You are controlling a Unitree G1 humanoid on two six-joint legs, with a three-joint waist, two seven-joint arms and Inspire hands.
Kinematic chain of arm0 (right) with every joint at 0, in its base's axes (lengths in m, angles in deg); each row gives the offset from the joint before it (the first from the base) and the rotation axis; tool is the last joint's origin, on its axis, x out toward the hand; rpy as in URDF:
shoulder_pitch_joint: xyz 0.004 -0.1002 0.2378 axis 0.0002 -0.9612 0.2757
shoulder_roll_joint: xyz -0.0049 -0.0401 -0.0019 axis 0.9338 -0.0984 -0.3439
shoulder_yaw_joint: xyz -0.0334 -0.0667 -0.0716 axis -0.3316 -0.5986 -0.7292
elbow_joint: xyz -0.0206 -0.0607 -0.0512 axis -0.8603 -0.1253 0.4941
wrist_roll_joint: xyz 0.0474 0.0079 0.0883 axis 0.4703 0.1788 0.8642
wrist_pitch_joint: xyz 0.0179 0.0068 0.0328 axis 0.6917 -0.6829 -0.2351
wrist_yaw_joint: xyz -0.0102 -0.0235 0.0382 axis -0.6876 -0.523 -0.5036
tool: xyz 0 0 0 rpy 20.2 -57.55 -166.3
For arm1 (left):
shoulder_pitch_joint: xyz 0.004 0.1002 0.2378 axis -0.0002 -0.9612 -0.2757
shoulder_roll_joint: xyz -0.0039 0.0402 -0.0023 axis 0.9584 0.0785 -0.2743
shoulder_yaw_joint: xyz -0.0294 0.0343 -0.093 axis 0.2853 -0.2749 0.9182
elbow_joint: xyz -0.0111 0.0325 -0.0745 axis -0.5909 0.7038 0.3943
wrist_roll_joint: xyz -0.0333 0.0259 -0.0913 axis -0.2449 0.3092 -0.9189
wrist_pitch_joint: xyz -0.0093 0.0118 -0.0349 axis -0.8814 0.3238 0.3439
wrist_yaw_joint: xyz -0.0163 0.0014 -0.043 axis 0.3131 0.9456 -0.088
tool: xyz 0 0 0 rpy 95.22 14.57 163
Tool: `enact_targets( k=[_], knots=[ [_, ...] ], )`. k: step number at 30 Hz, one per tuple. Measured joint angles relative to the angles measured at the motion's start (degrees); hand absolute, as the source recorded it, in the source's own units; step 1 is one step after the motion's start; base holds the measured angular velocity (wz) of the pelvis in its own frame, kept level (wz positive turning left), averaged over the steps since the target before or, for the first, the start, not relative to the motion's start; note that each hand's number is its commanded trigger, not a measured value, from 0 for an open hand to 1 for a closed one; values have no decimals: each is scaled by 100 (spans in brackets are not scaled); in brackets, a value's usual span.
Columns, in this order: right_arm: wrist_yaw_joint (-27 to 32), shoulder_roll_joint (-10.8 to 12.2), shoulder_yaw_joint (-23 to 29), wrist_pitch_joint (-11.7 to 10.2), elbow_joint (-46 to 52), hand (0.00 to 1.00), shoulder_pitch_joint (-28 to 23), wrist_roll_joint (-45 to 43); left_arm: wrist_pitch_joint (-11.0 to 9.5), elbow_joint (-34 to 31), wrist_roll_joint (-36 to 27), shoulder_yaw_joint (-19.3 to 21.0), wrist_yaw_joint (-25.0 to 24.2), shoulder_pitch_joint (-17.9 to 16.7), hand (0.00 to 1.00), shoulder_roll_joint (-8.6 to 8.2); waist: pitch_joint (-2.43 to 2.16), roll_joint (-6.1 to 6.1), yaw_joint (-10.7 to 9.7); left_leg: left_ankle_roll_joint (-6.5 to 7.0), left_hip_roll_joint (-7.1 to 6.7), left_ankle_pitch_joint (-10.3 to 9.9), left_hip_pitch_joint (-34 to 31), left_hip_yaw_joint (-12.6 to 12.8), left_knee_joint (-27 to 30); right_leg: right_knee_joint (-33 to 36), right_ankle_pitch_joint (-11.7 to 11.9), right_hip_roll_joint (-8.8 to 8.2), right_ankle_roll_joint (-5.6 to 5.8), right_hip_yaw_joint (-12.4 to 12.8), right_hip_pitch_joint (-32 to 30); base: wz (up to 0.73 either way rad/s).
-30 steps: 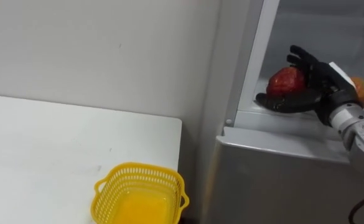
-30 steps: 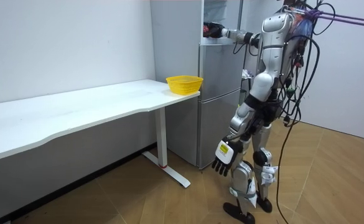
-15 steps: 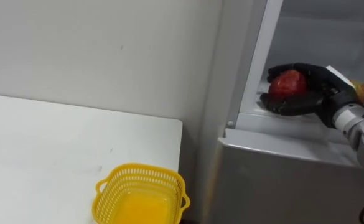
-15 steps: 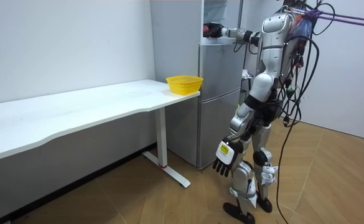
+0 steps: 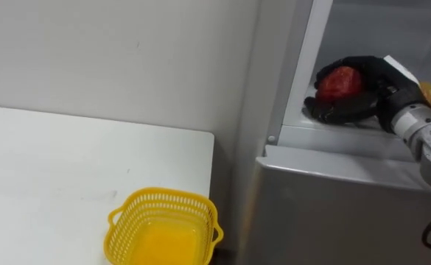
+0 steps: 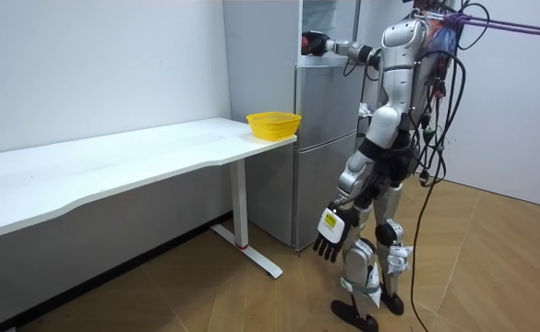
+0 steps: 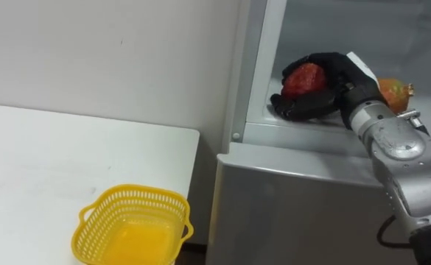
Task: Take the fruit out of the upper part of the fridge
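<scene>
While the robot stands at the grey fridge [image 6: 325,138] beside the end of the white table [image 5: 46,169], its right arm reaches up into the open upper compartment. The right hand [image 5: 366,88] has its dark fingers curled over a red fruit [image 5: 338,82], with the thumb closing in beneath, so the fruit is clamped in the grasp near the compartment's front edge and left frame. What shows of the fruit between the fingers is rounded, deep red and slightly rough, with a dull sheen. Whether it touches the compartment's pale floor cannot be told. Behind the wrist lies an orange-yellow item [image 7: 396,91], mostly hidden. A yellow mesh basket [image 5: 161,197] sits at the table's corner next to the fridge. The left hand [image 6: 329,242] hangs by the thigh, fingers loose and apart.
</scene>
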Motion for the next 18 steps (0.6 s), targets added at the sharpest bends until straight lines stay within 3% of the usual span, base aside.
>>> enact_targets(
  k=[9, 13, 18],
  knots=[
    [658, 64, 6, -9, 1294, 100, -417, -488, -319, -1, -217, -57, 241, 116, 0, -42, -9, 171, -37, 0, 3, 0, -40, 41, 50, -7, 1, -36, 2, 22, -23, 0],
    [1046, 88, 46, -11, 2147, 100, -784, -708, -380, 2, -212, -51, 357, 68, 0, -104, -41, 247, -35, 1, 12, 11, 26, 120, -58, -2, 1, -32, 2, 122, -47, -12],
    [1512, 354, 95, -19, 2964, 100, -1085, -817, -402, 3, -237, -53, 480, -41, 0, -125, -35, 271, -121, 1, 12, 11, 122, 176, -126, 0, 2, -15, 4, 158, -14, -6]
  ],
)
